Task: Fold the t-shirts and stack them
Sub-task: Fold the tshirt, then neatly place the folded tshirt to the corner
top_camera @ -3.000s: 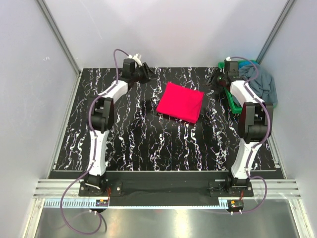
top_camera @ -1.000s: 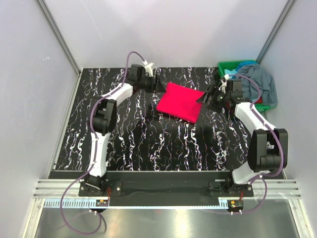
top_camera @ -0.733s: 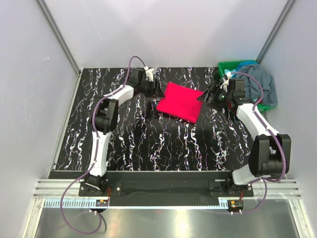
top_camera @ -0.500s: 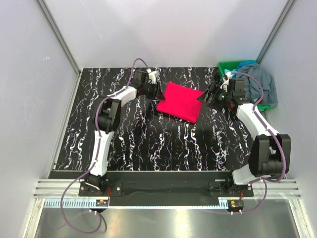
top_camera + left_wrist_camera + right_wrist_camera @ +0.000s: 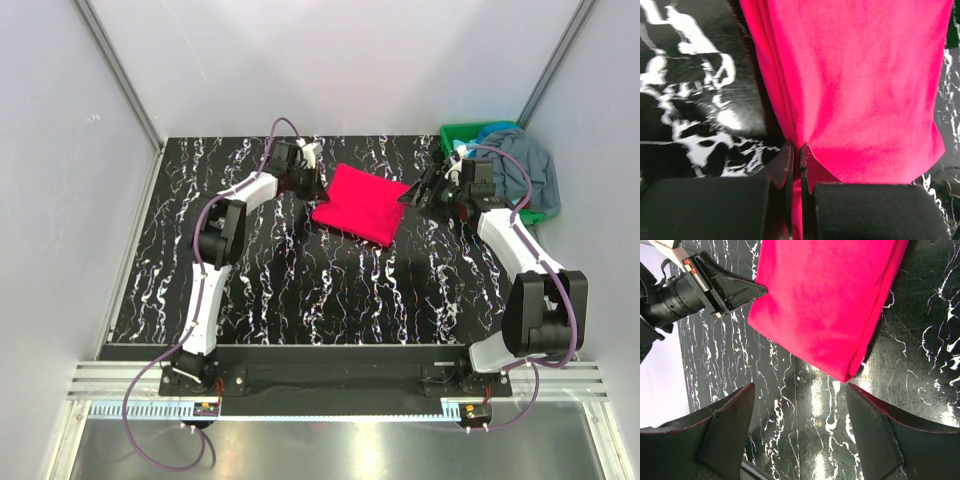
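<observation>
Left claw (image 5: 795, 152) is pinched tight on the left edge of the folded pink t-shirt (image 5: 362, 205), which lies at the back of the worktop (image 5: 300, 290). Right claw (image 5: 800, 415) gapes wide, holding nothing, just beside the opposite corner. It should bite every layer before any lift, so the fold holds.

No legible text, label, brand or number shows in any view; the tick-marked strip (image 5: 330, 409) along the near edge is too small to read.
</observation>
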You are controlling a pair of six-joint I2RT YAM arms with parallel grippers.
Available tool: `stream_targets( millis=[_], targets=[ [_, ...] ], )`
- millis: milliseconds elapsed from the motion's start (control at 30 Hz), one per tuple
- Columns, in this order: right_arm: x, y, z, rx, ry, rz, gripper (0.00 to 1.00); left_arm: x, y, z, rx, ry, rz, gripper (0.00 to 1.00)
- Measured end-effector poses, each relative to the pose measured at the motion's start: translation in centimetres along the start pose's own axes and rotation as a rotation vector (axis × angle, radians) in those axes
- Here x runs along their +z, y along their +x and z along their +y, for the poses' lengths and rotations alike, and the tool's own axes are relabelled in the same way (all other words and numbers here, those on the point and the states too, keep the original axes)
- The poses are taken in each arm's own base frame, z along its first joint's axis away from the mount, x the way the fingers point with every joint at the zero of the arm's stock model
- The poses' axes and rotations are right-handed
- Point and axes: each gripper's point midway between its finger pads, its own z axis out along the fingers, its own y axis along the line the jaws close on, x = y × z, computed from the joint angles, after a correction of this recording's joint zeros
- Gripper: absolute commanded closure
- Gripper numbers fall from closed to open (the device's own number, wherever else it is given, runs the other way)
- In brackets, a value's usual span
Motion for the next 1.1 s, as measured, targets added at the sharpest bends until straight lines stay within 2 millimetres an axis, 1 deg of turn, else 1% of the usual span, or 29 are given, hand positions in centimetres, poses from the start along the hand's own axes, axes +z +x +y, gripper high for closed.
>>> stream_targets(
  millis=[100, 167, 233, 333, 433, 500, 600, 700, 767, 867, 933, 1033, 1100],
  targets=[
    [0.0, 0.0, 0.0, 0.000, 0.001, -0.001, 0.20, -0.7, -0.2, 0.8, -0.006, -0.043, 0.003, 1.00],
    [0.0, 0.0, -0.1, -0.001, 0.004, -0.003, 0.20, -1.4, -0.4, 1.8, -0.011, -0.082, 0.001, 1.00],
    [0.0, -0.1, -0.1, -0.001, 0.006, -0.005, 0.20, -2.5, -0.8, 3.2, -0.020, -0.134, -0.005, 1.00],
    [-0.1, -0.2, 0.0, -0.004, 0.005, -0.009, 0.20, -4.7, -1.4, 5.7, -0.045, -0.222, -0.024, 1.00],
    [-0.2, -0.2, 0.0, -0.004, 0.005, -0.011, 0.20, -7.7, -2.4, 8.9, -0.095, -0.315, -0.059, 1.00],
    [-0.2, -0.2, 0.0, -0.005, 0.005, -0.011, 0.20, -10.1, -3.2, 11.7, -0.147, -0.381, -0.095, 1.00],
    [-0.2, -0.2, 0.0, -0.005, 0.005, -0.010, 0.20, -14.2, -4.0, 16.4, -0.245, -0.472, -0.156, 1.00],
    [-0.2, -0.2, 0.0, -0.009, 0.004, -0.011, 0.20, -18.5, -4.7, 20.5, -0.316, -0.553, -0.217, 1.00],
    [-0.3, -0.2, 0.1, -0.014, 0.002, -0.012, 0.20, -21.7, -5.9, 22.9, -0.340, -0.604, -0.269, 1.00],
    [-0.3, -0.2, 0.1, -0.019, 0.001, -0.012, 0.20, -25.2, -7.7, 25.2, -0.328, -0.653, -0.335, 1.00],
    [-0.3, -0.2, 0.1, -0.022, -0.001, -0.010, 0.20, -27.0, -8.8, 26.2, -0.309, -0.671, -0.369, 1.00],
    [-0.3, -0.1, 0.2, -0.025, -0.008, -0.006, 0.20, -28.7, -9.7, 27.7, -0.301, -0.673, -0.406, 1.00],
    [-0.3, -0.1, 0.2, -0.026, -0.009, -0.006, 0.20, -29.5, -9.7, 28.9, -0.312, -0.663, -0.421, 0.96]
  ],
)
